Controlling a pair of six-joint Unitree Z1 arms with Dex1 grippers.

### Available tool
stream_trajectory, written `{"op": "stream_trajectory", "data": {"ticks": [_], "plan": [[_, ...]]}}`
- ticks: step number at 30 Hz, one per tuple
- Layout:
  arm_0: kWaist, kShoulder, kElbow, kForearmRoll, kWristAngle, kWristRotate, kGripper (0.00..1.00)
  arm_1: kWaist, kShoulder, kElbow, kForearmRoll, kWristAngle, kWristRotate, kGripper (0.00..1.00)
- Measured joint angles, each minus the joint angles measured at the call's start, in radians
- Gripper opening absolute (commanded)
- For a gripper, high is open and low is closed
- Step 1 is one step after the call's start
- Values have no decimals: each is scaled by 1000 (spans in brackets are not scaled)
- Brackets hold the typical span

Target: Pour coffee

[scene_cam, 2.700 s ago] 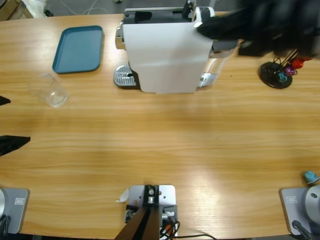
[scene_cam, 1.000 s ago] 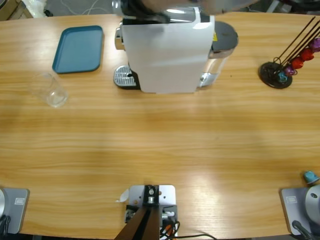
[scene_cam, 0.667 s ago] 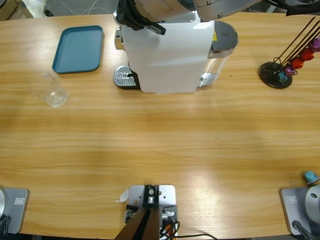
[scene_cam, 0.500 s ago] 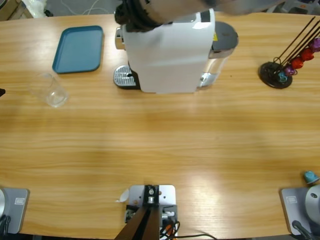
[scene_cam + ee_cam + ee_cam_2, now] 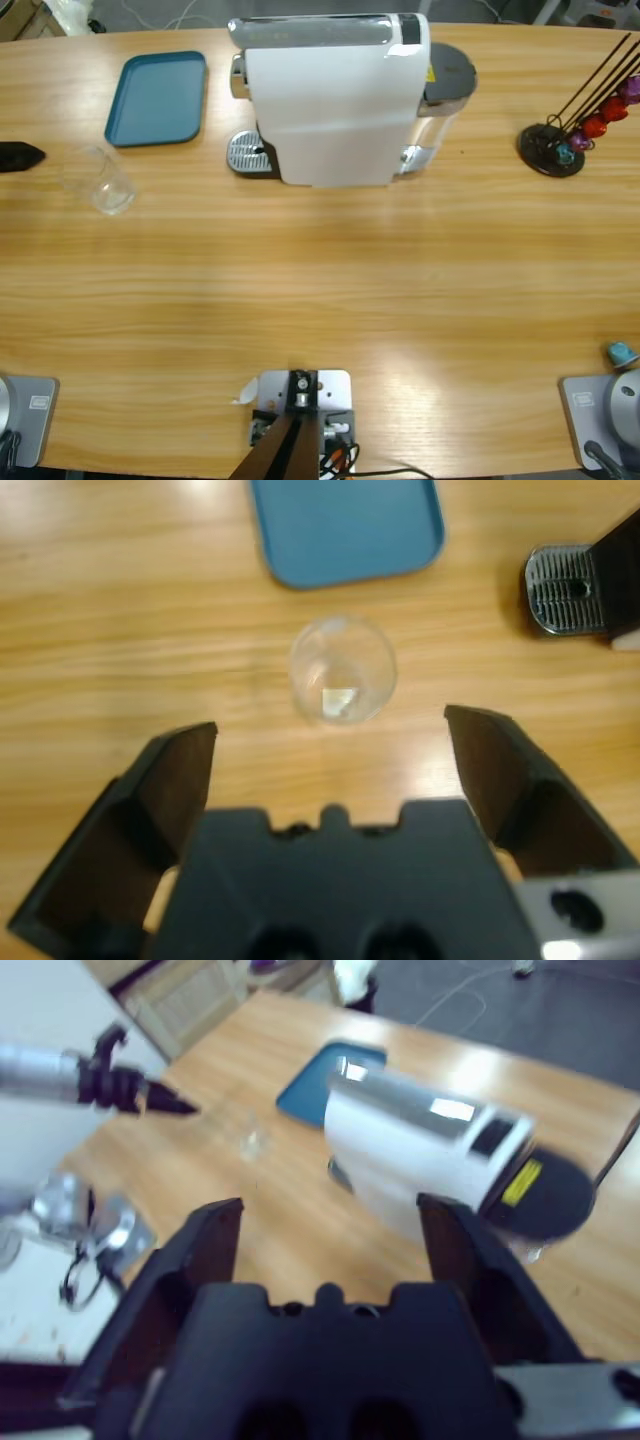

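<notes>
The high view showed only a black jaw tip of the left gripper (image 5: 18,156) at the table's left edge, near a clear glass (image 5: 99,179) that stood on the wooden table (image 5: 320,290) just below the blue tray (image 5: 157,97). The left wrist view filled in what that tip could not: the left gripper (image 5: 330,755) had its jaws spread wide with nothing between them, and the glass (image 5: 343,669) stood apart from them on the bare wood, upright, between the jaws and the blue tray (image 5: 345,525). The same view caught the metal drip grate (image 5: 565,588) of the coffee machine at its right edge.

The right gripper did not appear in the high view at all. The right wrist view looked down from high above the table, and the right gripper (image 5: 330,1245) held its jaws wide apart and empty. Below it lay the white coffee machine (image 5: 430,1155), the tray (image 5: 320,1080), the glass (image 5: 252,1143) and the left arm (image 5: 90,1080) reaching in with its black tip.

The glass looked nearly empty; whether a thin layer of the coffee lay in its base could not be told. The tray held nothing. In the high view the coffee machine (image 5: 330,100) stood at the table's far side, with a capsule rack (image 5: 575,125) of coloured capsules to its right and one blue capsule (image 5: 621,353) near the right corner.
</notes>
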Motion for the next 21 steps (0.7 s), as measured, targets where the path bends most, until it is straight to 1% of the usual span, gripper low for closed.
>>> {"op": "stream_trajectory", "data": {"ticks": [5, 8, 12, 17, 18, 19, 20, 21], "plan": [[-54, -1, 200, -257, 6, -14, 991, 0, -62, 157, -35, 65, -25, 1000], [-60, 10, 272, -377, 12, 24, 991, -7, -68, 182, -39, 86, -55, 1000], [-61, 65, 314, -481, 52, 75, 995, -52, -68, 197, -39, 116, -75, 1000], [-63, 209, 318, -603, 71, 96, 990, -70, -68, 224, -39, 118, -79, 1000], [-63, 238, 319, -634, 71, 96, 968, -73, -68, 229, -39, 121, -79, 1000], [-63, 264, 321, -665, 72, 96, 893, -77, -69, 236, -39, 125, -79, 1000], [-63, 291, 325, -695, 72, 96, 768, -81, -70, 246, -39, 130, -79, 1000], [-63, 315, 330, -722, 73, 96, 608, -85, -73, 258, -39, 135, -79, 1000]]}}
